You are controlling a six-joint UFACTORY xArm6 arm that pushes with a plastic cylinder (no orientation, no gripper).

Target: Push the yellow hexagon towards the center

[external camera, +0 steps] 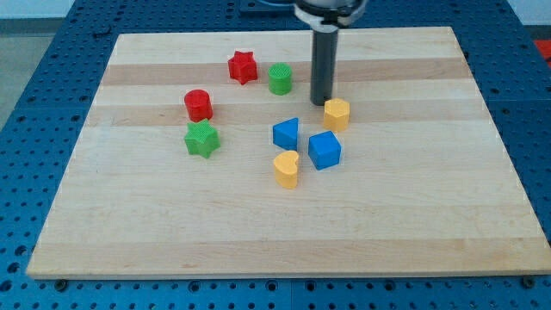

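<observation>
The yellow hexagon [337, 114] sits right of the board's middle, toward the view's top. My tip [320, 102] is just to its upper left, very close or touching; I cannot tell which. The rod rises from there to the view's top edge. A blue triangular block [286, 133] and a blue cube [325, 150] lie below the hexagon, and a yellow heart [286, 169] lies below those.
A green cylinder [279, 79] and a red star [243, 67] lie left of the rod. A red cylinder [198, 105] and a green star [201, 139] sit further left. The wooden board [413, 232] rests on a blue perforated table.
</observation>
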